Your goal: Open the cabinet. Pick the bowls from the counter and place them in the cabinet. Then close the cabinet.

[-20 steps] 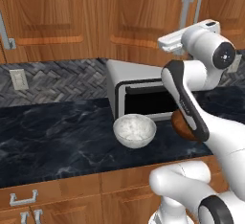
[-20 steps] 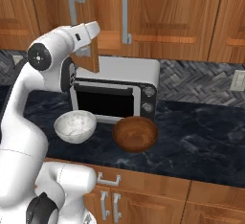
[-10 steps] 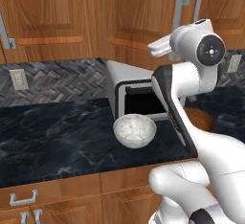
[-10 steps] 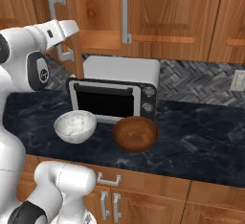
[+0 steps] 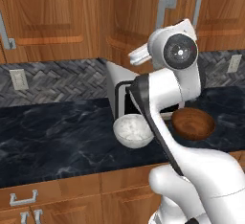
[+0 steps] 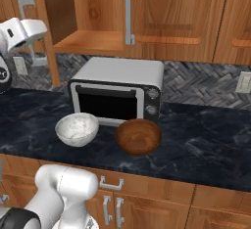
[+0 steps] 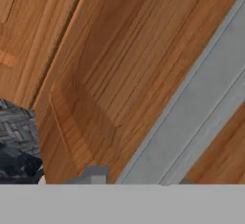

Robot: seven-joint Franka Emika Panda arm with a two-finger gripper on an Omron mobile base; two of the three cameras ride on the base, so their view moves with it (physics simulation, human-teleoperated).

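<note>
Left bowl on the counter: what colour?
Whitish-grey, speckled bowl; the right base view shows it best.

silver toaster oven (image 6: 117, 93) against the wall, dark glass door, two knobs on its right side, grey herringbone backsplash (image 6: 201, 83) behind the oven, white wall outlet (image 6: 243, 82) right of the oven, another outlet (image 5: 19, 79) far left of it

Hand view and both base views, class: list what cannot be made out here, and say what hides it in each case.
- Tool: in the hand view its tips are cut off by the bottom edge, so open or shut is unclear.
- Cabinet: in the right base view the top edge cuts off its upper part, and its closed right door hides that half.
- Toaster oven: in the left base view the arm covers most of it.
</note>
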